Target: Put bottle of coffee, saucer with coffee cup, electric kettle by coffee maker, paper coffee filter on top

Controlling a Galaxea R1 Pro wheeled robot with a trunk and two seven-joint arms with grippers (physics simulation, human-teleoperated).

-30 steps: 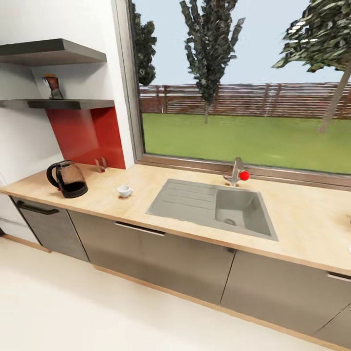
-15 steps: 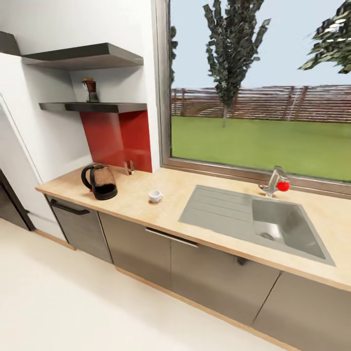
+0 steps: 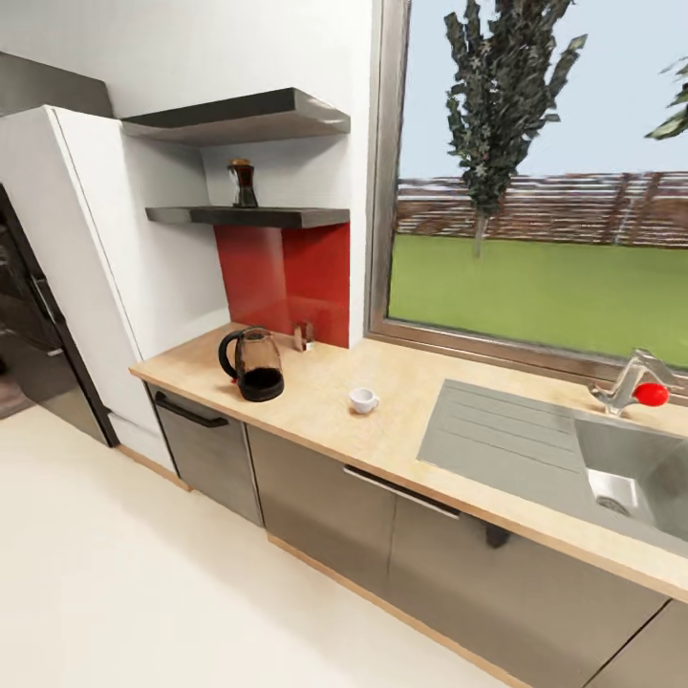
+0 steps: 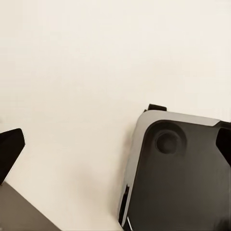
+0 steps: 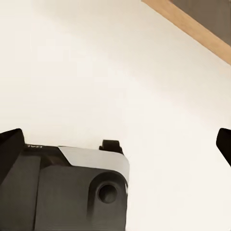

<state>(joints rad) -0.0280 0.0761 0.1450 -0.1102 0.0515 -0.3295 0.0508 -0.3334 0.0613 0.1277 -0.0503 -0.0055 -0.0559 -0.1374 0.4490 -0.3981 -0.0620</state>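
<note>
Rightward camera drift since earlier. Electric kettle (image 3: 253, 364) stands upright at centre-left on the kitchen countertop (image 3: 401, 430), handle pointing left; coffee cup (image 3: 362, 400) just right. Both grippers' jaws spread wide, empty.

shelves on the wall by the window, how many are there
2: an upper shelf and a lower shelf right below it, with the bottle of coffee standing on the lower one. No others show.

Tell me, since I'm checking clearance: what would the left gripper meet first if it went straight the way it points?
Probably the pale floor beside the robot's dark base; its fingers look open and empty, though depth is unclear.
</note>
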